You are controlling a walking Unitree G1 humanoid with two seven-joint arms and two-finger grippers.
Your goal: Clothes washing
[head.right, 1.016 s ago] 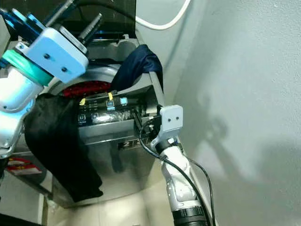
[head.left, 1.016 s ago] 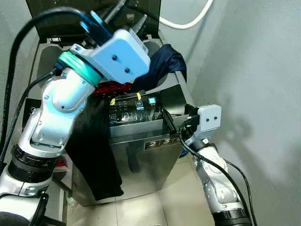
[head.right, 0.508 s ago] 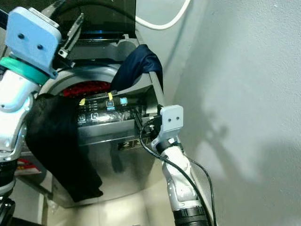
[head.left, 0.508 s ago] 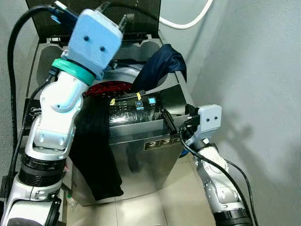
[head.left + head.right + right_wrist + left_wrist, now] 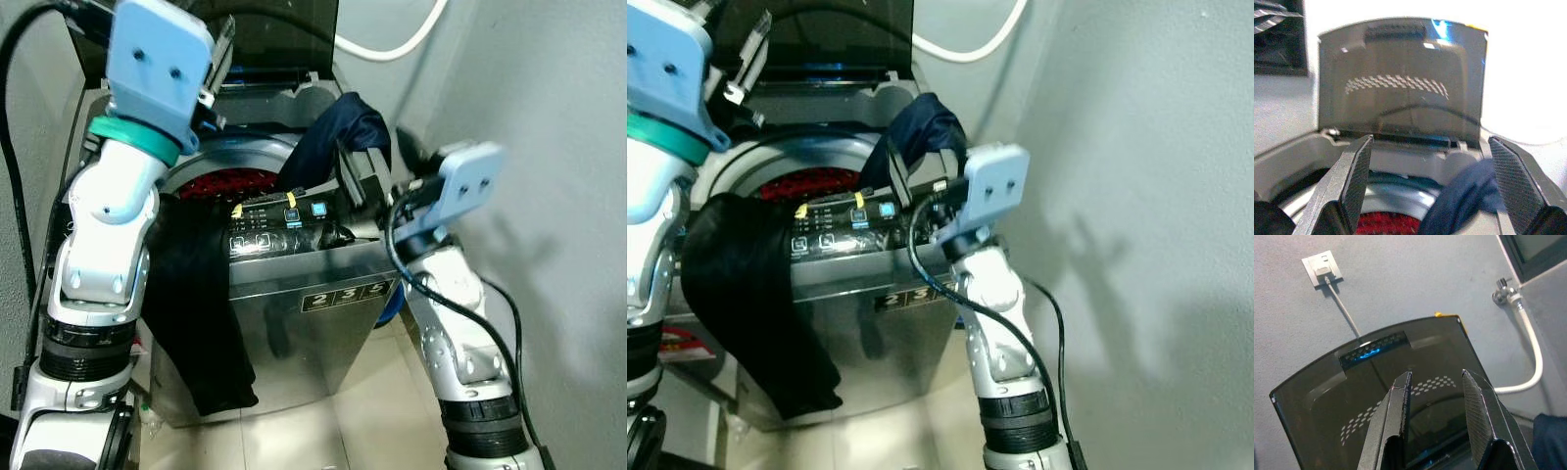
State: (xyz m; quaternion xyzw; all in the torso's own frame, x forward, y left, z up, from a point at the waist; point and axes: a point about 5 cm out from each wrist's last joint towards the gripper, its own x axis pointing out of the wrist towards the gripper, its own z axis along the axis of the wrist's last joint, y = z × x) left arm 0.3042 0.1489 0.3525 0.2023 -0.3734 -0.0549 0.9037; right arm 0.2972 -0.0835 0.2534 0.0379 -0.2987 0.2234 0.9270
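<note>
Red item [image 5: 227, 183] in the drum — largely hidden behind the washer's [image 5: 313, 304] panel edge and the black garment [image 5: 201, 313]; type cannot be told. Panel labels too small to read. Left arm [image 5: 103, 255] covers the washer's left edge. Right wrist view blurred — navy cloth [image 5: 1469, 198] indistinct. Hose [image 5: 392, 44] cut off at the top.

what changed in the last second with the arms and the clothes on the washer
The right gripper rose from beside the steel washing machine to its rim, open, near the dark navy garment. The left gripper swung left in front of the raised tinted lid, open. The navy garment, black garment and red laundry stayed put.
</note>
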